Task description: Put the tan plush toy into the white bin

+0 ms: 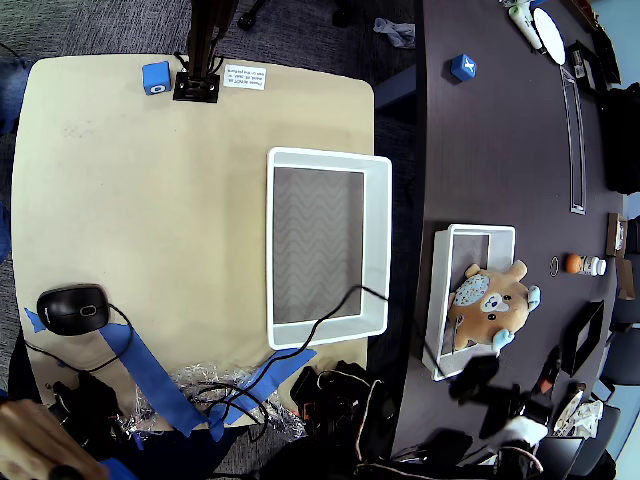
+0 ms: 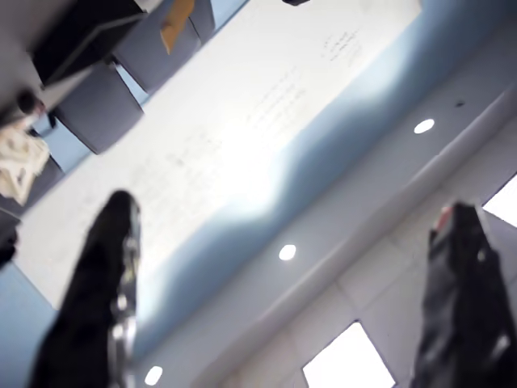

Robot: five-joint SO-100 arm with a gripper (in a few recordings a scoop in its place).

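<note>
The tan plush toy [image 1: 492,302] lies in the smaller, narrow white bin [image 1: 443,300] on the dark table at the right of the overhead view, its blue paws and spotted patch showing. The larger white bin [image 1: 378,250] stands empty on the tan table, left of the toy. A dark blurred shape just below the small bin looks like my gripper [image 1: 478,372], close to the toy's lower paw and apart from it. In the wrist view my gripper [image 2: 287,208] is open, with two black fingers [image 2: 109,267] wide apart, nothing between them, and a ceiling and whiteboard behind.
A black cable [image 1: 340,300] crosses the large bin's lower rim. A black mouse [image 1: 72,308], blue tape strips [image 1: 150,375] and crinkled plastic sit at the tan table's lower left. Blue cubes [image 1: 156,76] [image 1: 462,67] lie at the top, and an orange bottle [image 1: 573,263] lies right of the small bin.
</note>
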